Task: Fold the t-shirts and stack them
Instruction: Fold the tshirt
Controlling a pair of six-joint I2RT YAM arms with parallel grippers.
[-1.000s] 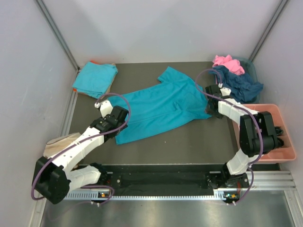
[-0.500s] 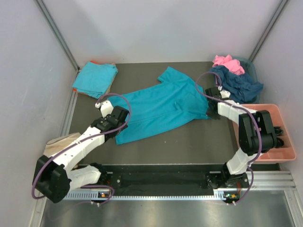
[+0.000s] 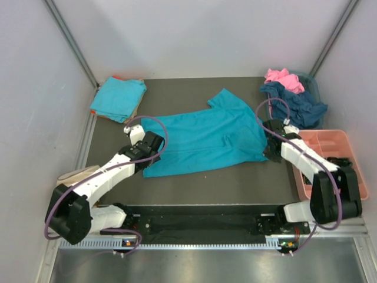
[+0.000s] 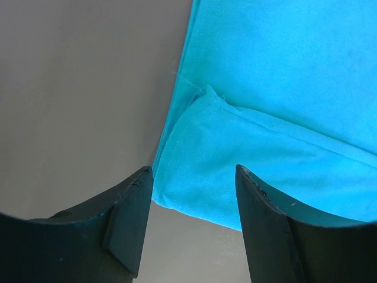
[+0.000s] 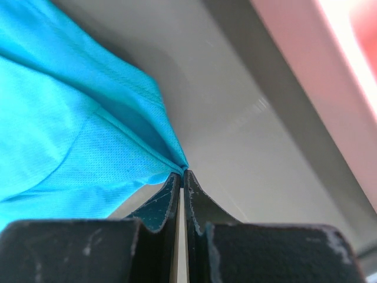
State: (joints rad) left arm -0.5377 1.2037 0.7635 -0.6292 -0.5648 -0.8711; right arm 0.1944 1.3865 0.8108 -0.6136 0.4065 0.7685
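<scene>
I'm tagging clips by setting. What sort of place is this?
Likely a robotics lab test cell, not a home: bare white walls box in a dark table, with two robot arms mounted at its edge by a teal shirt.

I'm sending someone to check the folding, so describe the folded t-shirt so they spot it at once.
On the dark table, look to the far left corner by the wall: the folded turquoise t-shirt lies there as a flat square. The other turquoise t-shirt is only partly folded mid-table, and the pink shirt and navy shirt are crumpled at the far right.
</scene>
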